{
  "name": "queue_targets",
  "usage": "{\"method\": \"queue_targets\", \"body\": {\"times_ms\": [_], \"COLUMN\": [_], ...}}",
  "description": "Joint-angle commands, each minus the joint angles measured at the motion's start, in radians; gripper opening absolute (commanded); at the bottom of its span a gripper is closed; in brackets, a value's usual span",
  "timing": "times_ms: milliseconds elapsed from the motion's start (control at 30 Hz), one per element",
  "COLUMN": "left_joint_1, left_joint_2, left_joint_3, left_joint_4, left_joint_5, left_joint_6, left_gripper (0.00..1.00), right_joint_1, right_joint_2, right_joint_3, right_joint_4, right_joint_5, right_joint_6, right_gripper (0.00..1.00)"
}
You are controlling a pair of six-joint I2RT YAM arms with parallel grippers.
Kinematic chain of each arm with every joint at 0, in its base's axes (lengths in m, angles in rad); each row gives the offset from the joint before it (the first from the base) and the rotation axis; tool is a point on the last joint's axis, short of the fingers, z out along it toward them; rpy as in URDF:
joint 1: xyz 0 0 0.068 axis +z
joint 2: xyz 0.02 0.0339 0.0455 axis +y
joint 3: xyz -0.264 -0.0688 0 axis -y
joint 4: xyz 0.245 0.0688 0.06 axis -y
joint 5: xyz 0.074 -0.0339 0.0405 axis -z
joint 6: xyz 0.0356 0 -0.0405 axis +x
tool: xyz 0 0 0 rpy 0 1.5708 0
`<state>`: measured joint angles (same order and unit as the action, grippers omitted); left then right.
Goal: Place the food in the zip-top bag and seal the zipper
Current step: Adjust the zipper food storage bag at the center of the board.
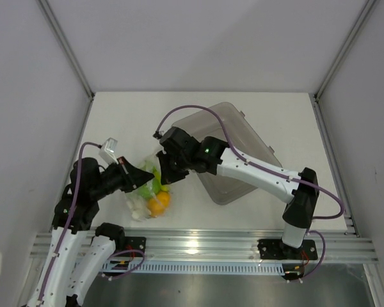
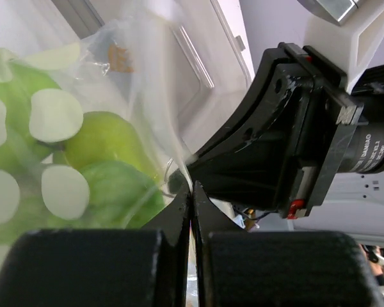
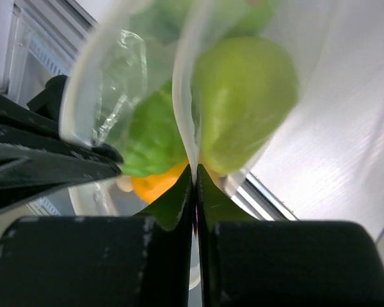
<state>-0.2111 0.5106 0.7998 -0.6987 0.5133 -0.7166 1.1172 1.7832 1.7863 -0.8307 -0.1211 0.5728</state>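
Observation:
The clear zip-top bag (image 1: pixel 147 192) hangs between my two grippers just above the table. Inside it are green food (image 1: pixel 155 182), an orange citrus (image 1: pixel 159 203) and a white piece (image 1: pixel 136 208). My left gripper (image 1: pixel 144 178) is shut on the bag's mouth edge (image 2: pixel 179 167), with green fruit (image 2: pixel 105 144) seen through the plastic. My right gripper (image 1: pixel 164 171) is shut on the mouth strip (image 3: pixel 182 96) from the other side. A green pear (image 3: pixel 243 96), another green piece (image 3: pixel 150 137) and the citrus (image 3: pixel 157 187) show behind it. The two grippers are nearly touching.
The rigid grey translucent bin (image 1: pixel 246 150) stands just right of and behind the right wrist. The table's front rail (image 1: pixel 205 243) runs close below the bag. The right gripper's body (image 2: pixel 288 141) fills the left wrist view's right side.

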Motion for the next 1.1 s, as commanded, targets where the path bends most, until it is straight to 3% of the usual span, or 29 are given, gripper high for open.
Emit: {"method": "queue_targets", "body": {"times_ms": [0, 100, 500, 667, 700, 767, 800, 1000, 1067], "left_joint_1": [-0.007, -0.007, -0.005, -0.007, -0.005, -0.005, -0.005, -0.005, -0.005], "left_joint_2": [0.026, 0.023, 0.003, 0.009, 0.011, 0.017, 0.023, 0.026, 0.026], "left_joint_3": [-0.007, -0.033, -0.079, -0.06, -0.051, -0.047, -0.044, -0.051, -0.05], "left_joint_4": [0.076, 0.073, 0.05, 0.044, 0.041, 0.039, 0.038, 0.061, 0.067], "left_joint_5": [0.073, 0.054, 0.042, 0.039, 0.036, 0.034, 0.033, 0.047, 0.048], "left_joint_6": [-0.046, -0.024, 0.006, 0.012, 0.016, 0.019, 0.019, 0.002, -0.001], "left_gripper": [0.01, 0.01, 0.01, 0.01, 0.01, 0.01, 0.01, 0.01, 0.01], "right_joint_1": [0.023, 0.032, 0.032, 0.041, 0.041, 0.046, 0.052, 0.099, 0.105], "right_joint_2": [0.021, 0.019, -0.082, -0.189, -0.227, -0.261, -0.274, -0.334, -0.35], "right_joint_3": [0.051, 0.044, -0.039, -0.097, -0.138, -0.178, -0.2, -0.375, -0.432], "right_joint_4": [0.1, 0.091, 0.082, 0.038, 0.036, 0.024, 0.021, 0.034, 0.039], "right_joint_5": [-0.028, 0.004, 0.121, 0.208, 0.218, 0.233, 0.257, 0.287, 0.302], "right_joint_6": [0.03, 0.035, 0.053, 0.076, 0.082, 0.096, 0.102, 0.196, 0.237], "right_gripper": [0.05, 0.1, 0.12, 0.38, 0.49, 0.56, 0.65, 0.92, 0.95]}}
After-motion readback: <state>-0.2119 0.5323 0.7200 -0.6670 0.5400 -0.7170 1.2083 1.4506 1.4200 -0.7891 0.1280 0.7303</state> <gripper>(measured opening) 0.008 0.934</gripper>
